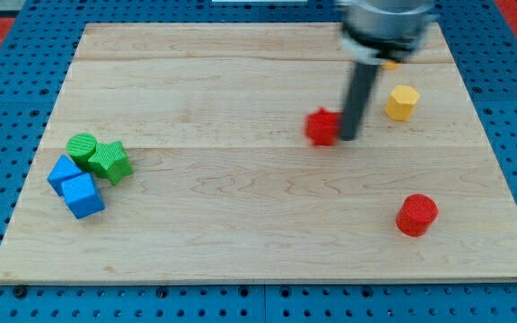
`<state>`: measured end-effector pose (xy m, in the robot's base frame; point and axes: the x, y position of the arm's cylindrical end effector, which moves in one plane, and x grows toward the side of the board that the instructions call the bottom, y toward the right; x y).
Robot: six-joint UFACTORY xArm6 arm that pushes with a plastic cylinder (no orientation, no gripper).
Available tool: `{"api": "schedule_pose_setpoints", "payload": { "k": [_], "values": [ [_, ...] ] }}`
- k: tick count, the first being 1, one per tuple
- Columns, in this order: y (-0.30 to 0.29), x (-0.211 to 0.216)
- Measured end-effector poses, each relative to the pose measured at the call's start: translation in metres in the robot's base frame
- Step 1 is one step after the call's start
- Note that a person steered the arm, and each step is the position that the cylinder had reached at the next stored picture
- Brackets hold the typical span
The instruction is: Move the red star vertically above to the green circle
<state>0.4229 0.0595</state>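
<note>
- My tip [348,138] sits on the wooden board [240,242], touching or just beside the right edge of the red star [323,126], right of the board's centre.
- I carry no pincer, only a straight dark rod; its mount is blurred and cut off at the view's top.
- The green circle [82,146] lies far off at the view's left, touching a green star [110,161].
- Two blue blocks huddle below them: a blue cube [83,195] and another blue block [63,171] whose shape is hard to read.
- Bare board lies between the red star and the green circle.
- A yellow hexagon [402,102] stands near the rod's right; something yellow-orange [389,64] peeks from behind the mount, mostly hidden.
- A red cylinder [416,214] sits at lower right, well apart.
- The red star is motion-blurred, its points indistinct.
</note>
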Motion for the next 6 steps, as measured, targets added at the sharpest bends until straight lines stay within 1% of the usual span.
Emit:
{"api": "schedule_pose_setpoints", "payload": {
  "k": [1, 2, 3, 4, 5, 6],
  "values": [
    [-0.141, -0.014],
    [-0.120, -0.035],
    [-0.132, -0.053],
    [-0.241, -0.052],
    [-0.223, -0.052],
    [-0.090, -0.041]
  ]
}}
